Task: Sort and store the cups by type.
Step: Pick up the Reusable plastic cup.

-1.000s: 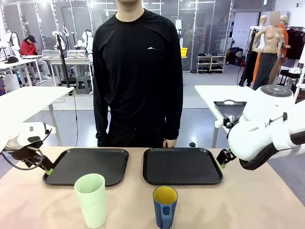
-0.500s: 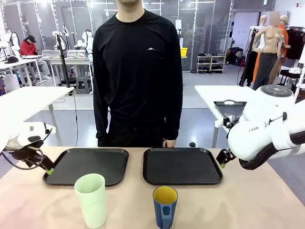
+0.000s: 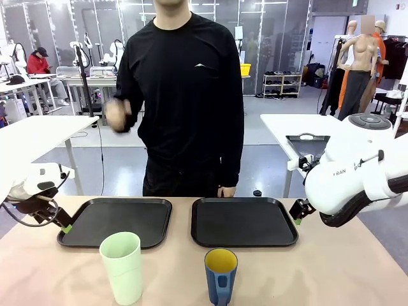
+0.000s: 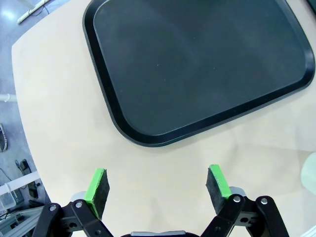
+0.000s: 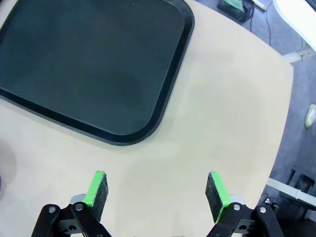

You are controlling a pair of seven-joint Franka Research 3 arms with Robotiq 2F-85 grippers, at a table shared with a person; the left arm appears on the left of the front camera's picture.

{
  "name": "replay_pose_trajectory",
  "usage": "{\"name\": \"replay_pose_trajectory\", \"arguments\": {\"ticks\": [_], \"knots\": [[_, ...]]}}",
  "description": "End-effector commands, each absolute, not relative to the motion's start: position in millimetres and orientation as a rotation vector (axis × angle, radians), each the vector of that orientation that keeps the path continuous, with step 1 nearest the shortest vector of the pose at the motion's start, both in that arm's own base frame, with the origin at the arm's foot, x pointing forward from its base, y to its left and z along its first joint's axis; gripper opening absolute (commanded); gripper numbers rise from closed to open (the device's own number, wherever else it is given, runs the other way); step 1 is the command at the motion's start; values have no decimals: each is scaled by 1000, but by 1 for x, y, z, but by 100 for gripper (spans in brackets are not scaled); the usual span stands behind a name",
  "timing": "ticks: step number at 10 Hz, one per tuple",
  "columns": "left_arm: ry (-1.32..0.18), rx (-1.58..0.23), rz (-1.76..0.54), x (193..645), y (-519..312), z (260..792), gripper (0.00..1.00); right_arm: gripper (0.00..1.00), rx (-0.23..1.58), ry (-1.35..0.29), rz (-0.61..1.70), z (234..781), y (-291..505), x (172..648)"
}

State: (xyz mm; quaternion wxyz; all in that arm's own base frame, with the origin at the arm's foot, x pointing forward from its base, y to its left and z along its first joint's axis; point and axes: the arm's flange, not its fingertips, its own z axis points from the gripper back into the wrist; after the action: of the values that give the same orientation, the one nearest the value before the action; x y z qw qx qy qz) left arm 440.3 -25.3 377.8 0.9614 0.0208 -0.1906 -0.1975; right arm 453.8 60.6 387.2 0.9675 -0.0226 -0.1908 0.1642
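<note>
both cups are seen upright on the table [image 3: 331,268], toward the robot's side, outside both trays. the mint-green tumbler [image 3: 121,268] is placed just in front of the near edge of the left tray [image 3: 118,220], about mid-width; whether that edge is touched cannot be told. the dark blue cup [image 3: 220,277] is set in front of the near-left corner of the right tray [image 3: 243,220], clear of it. its yellow inside is visible and its handle is turned toward the robot. the two cups are kept apart, with bare table between them. neither is touched by a gripper or a hand.

the left gripper [image 4: 157,177] is seen spread wide, green pads well apart, bare tabletop between them. it is held over the table beside the left tray's near-left corner. in the front view its pad is seen just beside that corner.

the right gripper [image 5: 157,180] is likewise spread wide, with only tabletop between the pads. it is held off the right tray's right side, near that tray's near-right corner. nothing is pinched by either gripper.

a person in a black long-sleeved top is seen at the far side, behind the trays. one hand [image 3: 118,116] is held up at chest height, blurred. the other hand [image 3: 225,190] is hung by the table's far edge.
</note>
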Motion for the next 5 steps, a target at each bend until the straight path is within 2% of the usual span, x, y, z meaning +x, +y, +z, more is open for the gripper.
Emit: {"name": "replay_pose_trajectory", "arguments": {"ticks": [1,5], "knots": [[-383,47,-401,440,-23,377,100,100,-46,-384,331,387,60,454],[-383,47,-401,440,-23,377,100,100,-46,-384,331,387,60,454]]}}
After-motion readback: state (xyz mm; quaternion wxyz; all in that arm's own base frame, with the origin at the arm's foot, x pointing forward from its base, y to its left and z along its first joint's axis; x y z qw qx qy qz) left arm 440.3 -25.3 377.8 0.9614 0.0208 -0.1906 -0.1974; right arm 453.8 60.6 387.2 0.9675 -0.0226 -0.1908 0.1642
